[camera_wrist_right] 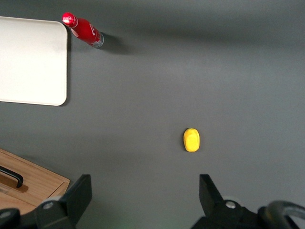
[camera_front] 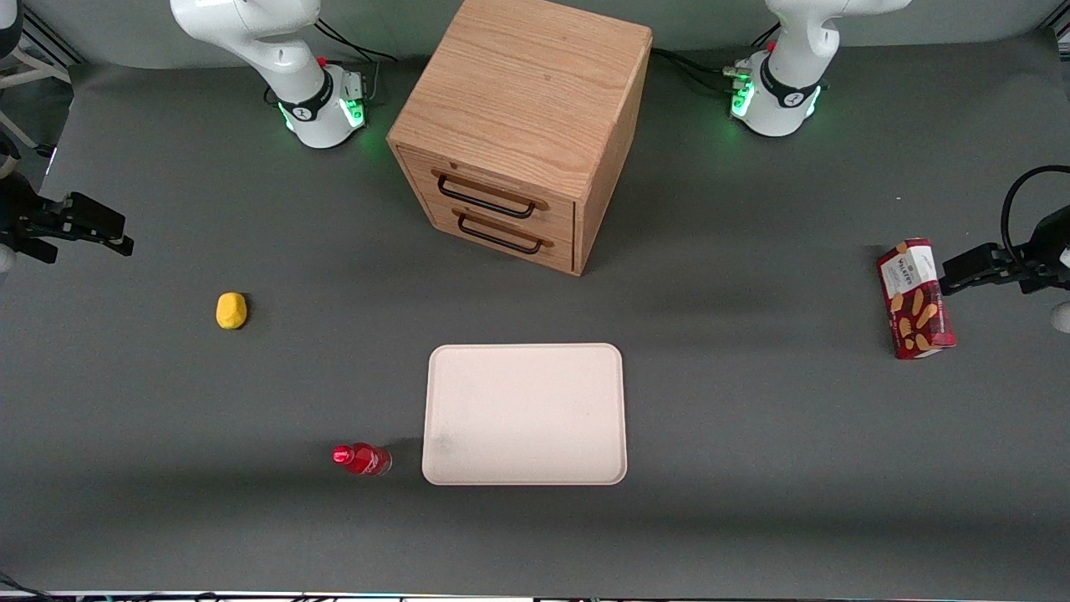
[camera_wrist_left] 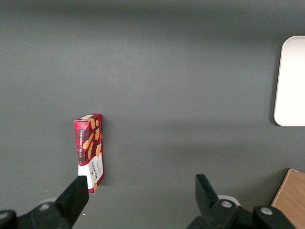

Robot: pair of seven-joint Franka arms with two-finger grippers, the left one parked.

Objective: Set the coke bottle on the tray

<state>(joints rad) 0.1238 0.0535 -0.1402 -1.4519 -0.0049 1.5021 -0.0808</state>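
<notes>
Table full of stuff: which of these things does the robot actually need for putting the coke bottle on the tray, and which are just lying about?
Needed for the job:
- coke bottle, standing beside the tray
- tray, bare
- gripper, open, raised at the working arm's end of the table

Just lying about:
- yellow lump
- wooden drawer cabinet
- red biscuit box, toward the parked arm's end

**A:** How's your light?

**B:** Even and soft, from overhead. Your gripper (camera_wrist_right: 143,200) hangs spread above the dark mat (camera_front: 752,468), its black fingers (camera_wrist_right: 78,193) crisp. The coke bottle (camera_wrist_right: 83,29), well away from it, throws a short blurry shadow.

**A:** Glare?

**B:** You get a highlight on the bottle cap; the tray (camera_front: 525,414) looks slightly washed out
</notes>
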